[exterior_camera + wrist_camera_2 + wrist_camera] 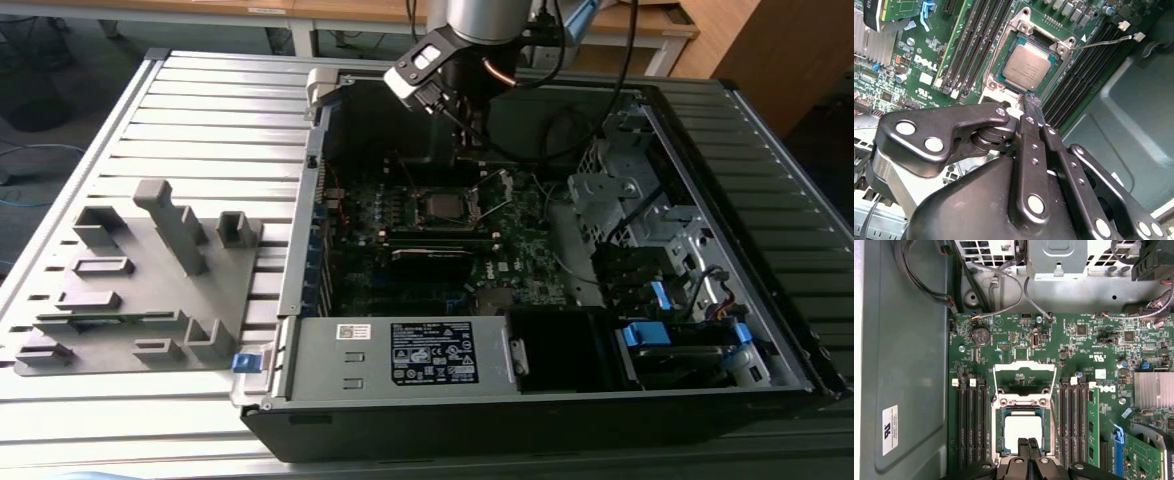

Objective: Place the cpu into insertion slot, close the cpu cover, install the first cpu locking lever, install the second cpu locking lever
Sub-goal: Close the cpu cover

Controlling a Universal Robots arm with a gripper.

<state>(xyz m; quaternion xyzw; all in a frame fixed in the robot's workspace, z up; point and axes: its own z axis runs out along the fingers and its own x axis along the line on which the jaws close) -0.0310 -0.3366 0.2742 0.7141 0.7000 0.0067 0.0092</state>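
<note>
The cpu (1021, 427), a pale silver-grey square, lies flat in the black insertion slot (1000, 440) mid-motherboard (1079, 350). The cpu cover (1024, 369), a silvery cut-out frame, stands swung open off it.

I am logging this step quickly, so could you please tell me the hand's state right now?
Hand: closed, nothing visibly held, tips hovering clear of the cpu seated in the insertion slot.

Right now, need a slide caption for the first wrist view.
The cpu sits in the insertion slot, cpu cover open, shut gripper hovering above the board.
</note>
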